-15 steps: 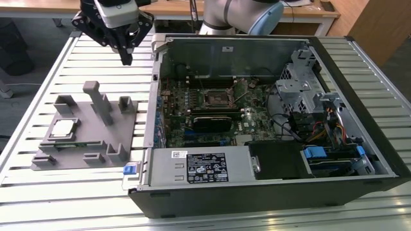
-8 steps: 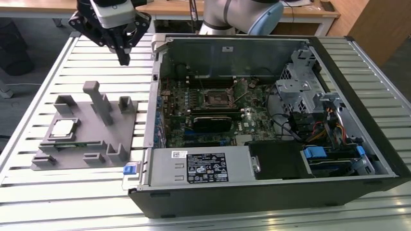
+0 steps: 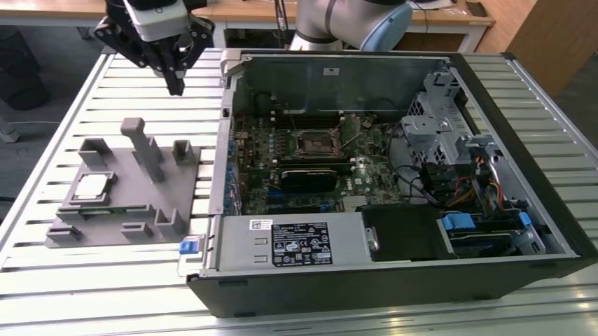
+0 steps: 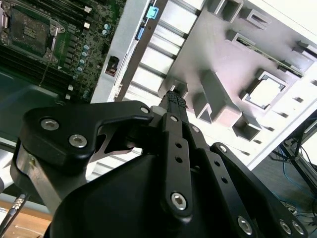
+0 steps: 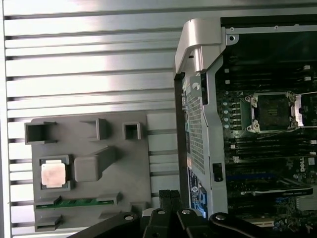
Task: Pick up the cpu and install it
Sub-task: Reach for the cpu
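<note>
Jaws look pressed together, gripping nothing. We see the black gripper (image 3: 175, 85) hanging over the ribbed silvery metal surface (image 3: 94, 91), near the open black computer case's (image 3: 393, 294) corner edge at the exterior view's left. The small silvery square cpu (image 3: 92, 186) sits in a pocket of the grey plastic fixture with upright posts (image 3: 182, 189), well apart from the gripper, with open room above.
</note>
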You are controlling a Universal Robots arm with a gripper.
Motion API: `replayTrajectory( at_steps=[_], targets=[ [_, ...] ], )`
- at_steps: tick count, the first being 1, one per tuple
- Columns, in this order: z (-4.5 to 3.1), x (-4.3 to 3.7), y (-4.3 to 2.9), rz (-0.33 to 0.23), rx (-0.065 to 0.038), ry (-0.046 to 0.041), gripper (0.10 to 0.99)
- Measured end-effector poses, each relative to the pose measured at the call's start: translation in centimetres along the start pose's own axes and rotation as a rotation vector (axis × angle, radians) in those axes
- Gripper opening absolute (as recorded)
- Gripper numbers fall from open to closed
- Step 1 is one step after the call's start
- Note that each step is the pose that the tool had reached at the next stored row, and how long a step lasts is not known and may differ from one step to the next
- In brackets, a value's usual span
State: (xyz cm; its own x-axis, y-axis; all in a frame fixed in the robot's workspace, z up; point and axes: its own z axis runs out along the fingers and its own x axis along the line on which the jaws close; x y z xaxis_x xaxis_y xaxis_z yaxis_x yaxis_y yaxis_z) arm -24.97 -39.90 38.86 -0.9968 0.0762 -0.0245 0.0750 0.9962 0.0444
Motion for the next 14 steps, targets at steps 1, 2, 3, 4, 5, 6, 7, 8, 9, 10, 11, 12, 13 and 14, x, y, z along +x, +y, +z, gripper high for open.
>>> replayTrajectory(
  at_steps=[1,2,3,4,5,6,7,8,9,10,11,12,13,14],
  targets=[
    [0.0,0.06,0.0,0.0,0.0,0.0001,0.122],
    [0.0,0.14,-0.01,0.0,0.0,0.0001,0.122],
    [0.0,0.21,-0.01,0.0,0.0,0.0001,0.122],
    [0.0,0.29,-0.02,0.0,0.0,0.0001,0.122],
    [0.0,0.36,-0.03,0.0,0.0,0.0001,0.122],
    [0.0,0.45,-0.03,0.0,0.0,0.0001,0.122],
    [0.01,0.54,-0.04,0.0,0.0,0.0,0.122],
    [0.0,0.63,-0.05,0.0,0.0,0.0001,0.122],
    [0.0,0.74,-0.06,0.0,0.0,0.0001,0.122],
    [0.0,0.85,-0.07,0.0,0.0,0.0,0.122],
    [0.01,1.0,-0.08,0.0,0.0,0.0,0.122],
    [0.0,1.15,-0.09,0.0,0.0,0.0,0.122],
    [0.0,1.31,-0.1,0.0,0.0,0.0001,0.122],
    [0.0,1.47,-0.11,0.0,0.0,0.0,0.122]
  ],
)
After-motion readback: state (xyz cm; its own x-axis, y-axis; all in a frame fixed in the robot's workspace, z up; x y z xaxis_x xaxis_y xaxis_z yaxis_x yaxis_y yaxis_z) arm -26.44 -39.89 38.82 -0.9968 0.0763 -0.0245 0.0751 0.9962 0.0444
